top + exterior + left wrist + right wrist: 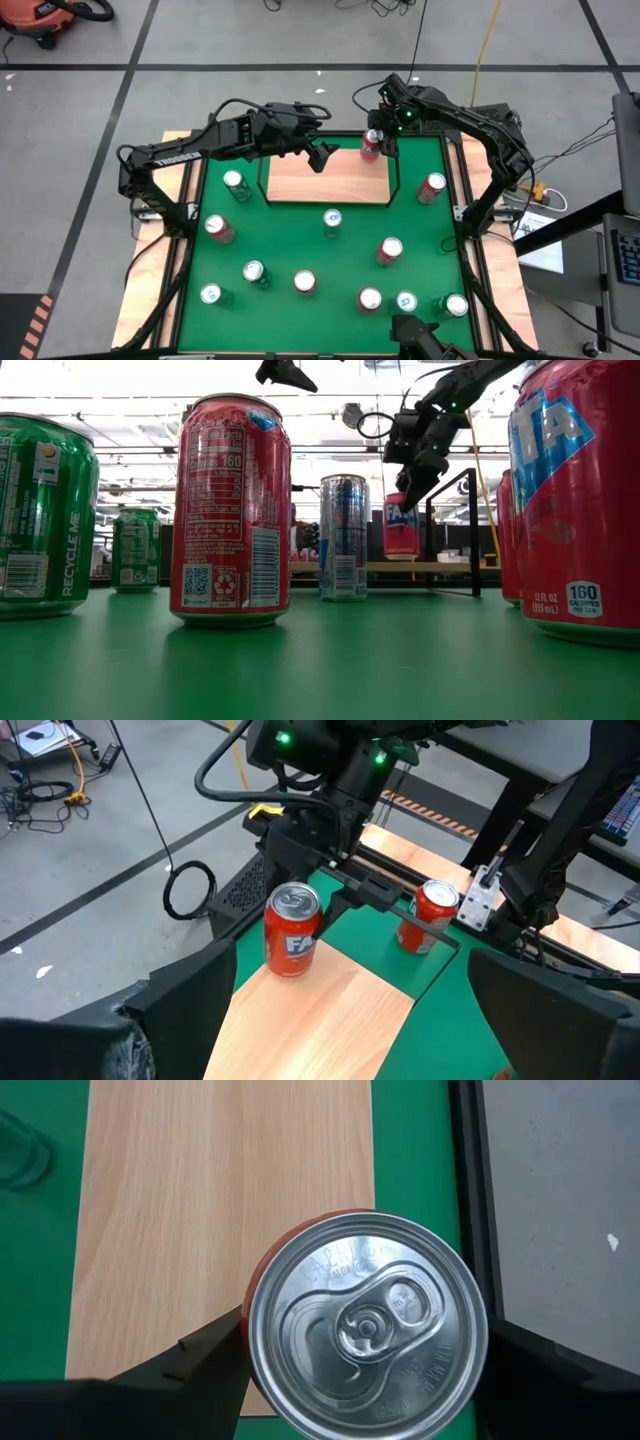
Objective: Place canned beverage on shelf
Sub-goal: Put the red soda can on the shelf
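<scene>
Twelve cans are showing. One red can [366, 1325] is sitting in the right gripper [373, 143], and five red cans [389, 250], five green cans [256, 273] and one blue can [332, 221] are standing clear of it. One shelf [310, 180] is lying beneath it. A second gripper, the left gripper [322, 155], is hanging beside it.

Lighting is bright and even, from ceiling strips visible in the low view. Shadows on the green counter [300, 250] are soft and short. Glare shows on the can lid [365, 1325] in the right wrist view. The nearest red can [575, 500] in the low view is soft, the far room hazy; the left wrist view's fingers [180, 1010] are blurred
</scene>
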{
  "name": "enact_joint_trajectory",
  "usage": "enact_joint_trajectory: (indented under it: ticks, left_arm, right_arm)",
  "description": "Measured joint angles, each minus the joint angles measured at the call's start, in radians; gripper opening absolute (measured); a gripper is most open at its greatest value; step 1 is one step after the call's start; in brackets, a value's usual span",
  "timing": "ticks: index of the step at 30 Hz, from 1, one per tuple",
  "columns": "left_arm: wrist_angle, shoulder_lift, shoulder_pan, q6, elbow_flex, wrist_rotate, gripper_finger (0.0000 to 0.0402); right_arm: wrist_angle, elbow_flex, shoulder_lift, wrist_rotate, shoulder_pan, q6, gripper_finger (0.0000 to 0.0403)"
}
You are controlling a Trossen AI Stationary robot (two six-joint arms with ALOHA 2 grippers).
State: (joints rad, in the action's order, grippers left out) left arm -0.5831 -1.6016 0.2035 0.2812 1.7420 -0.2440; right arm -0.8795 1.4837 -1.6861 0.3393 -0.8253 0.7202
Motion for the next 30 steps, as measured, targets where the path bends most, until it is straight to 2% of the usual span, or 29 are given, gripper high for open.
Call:
enact_joint_trajectory:
  ticks: [25,30]
  left_arm:
    - [-0.001,0.0,0.0,-0.008,0.0,0.0,0.0397]
    - [-0.001,0.0,0.0,-0.008,0.0,0.001,0.0397]
  right_arm:
    - [-0.036,-0.018,-0.001,-0.025,0.001,-0.002,0.0295]
    - [-0.038,-0.018,-0.001,-0.026,0.0,-0.024,0.0312]
